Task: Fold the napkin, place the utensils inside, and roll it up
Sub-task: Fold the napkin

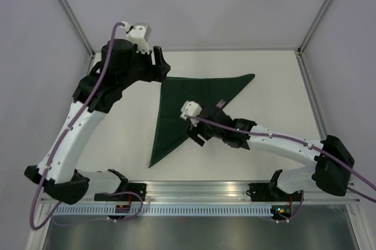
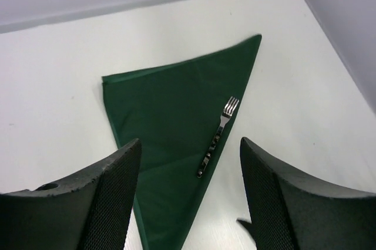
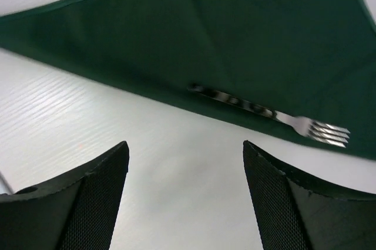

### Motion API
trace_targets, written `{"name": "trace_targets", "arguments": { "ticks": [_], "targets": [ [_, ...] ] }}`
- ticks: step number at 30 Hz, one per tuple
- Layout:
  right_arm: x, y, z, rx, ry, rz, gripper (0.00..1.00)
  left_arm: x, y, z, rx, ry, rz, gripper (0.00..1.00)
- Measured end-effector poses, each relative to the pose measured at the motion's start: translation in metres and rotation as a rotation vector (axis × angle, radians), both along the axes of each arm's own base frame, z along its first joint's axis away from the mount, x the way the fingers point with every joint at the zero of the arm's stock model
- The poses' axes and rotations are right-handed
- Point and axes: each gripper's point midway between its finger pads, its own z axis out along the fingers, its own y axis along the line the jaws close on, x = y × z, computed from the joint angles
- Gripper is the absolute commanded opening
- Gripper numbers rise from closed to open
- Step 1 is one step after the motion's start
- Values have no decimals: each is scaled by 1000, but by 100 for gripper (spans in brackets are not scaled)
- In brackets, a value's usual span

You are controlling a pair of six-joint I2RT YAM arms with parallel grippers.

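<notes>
The dark green napkin (image 1: 176,100) lies folded into a triangle on the white table. A silver fork (image 2: 216,135) lies on it along the long right edge; in the top view only its tines (image 1: 221,104) show past my right arm. My left gripper (image 1: 161,67) is open and empty, held above the napkin's far left corner, and its wrist view (image 2: 191,194) looks down on the napkin (image 2: 170,103). My right gripper (image 1: 196,132) is open and empty over the long edge; its wrist view (image 3: 185,194) shows bare table, then the napkin (image 3: 235,33) and the fork (image 3: 258,111).
The white table (image 1: 276,85) is bounded by grey walls with metal corner posts (image 1: 320,12) at the back. An aluminium rail (image 1: 200,190) with both arm bases runs along the near edge.
</notes>
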Motion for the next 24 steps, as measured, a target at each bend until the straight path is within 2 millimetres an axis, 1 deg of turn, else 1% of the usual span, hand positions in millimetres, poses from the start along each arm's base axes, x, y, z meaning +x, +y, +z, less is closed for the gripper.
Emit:
{"name": "trace_targets", "arguments": {
  "ticks": [2,5,8,13,15,19,21,24],
  "targets": [
    [-30,29,-14,-56,-26,117,83,-16,16,18,-27,-40,39,74],
    [-65,60,-28,-110,-81,252,83,-37,41,36,-51,-77,99,74],
    [-87,79,-44,-152,-113,329,83,-53,57,42,-60,-89,138,74],
    [-118,106,-75,-232,-159,437,82,-67,71,42,-59,-81,175,74],
    [-133,117,-83,-250,-186,484,83,-70,74,41,-57,-75,179,73],
    [-158,141,-89,-254,-232,558,82,-74,79,41,-57,-78,196,73],
    [-163,152,-89,-247,-255,572,82,-76,81,39,-57,-76,199,73],
    [-159,165,-90,-238,-286,563,82,-78,82,37,-54,-71,200,74]
  ]
}}
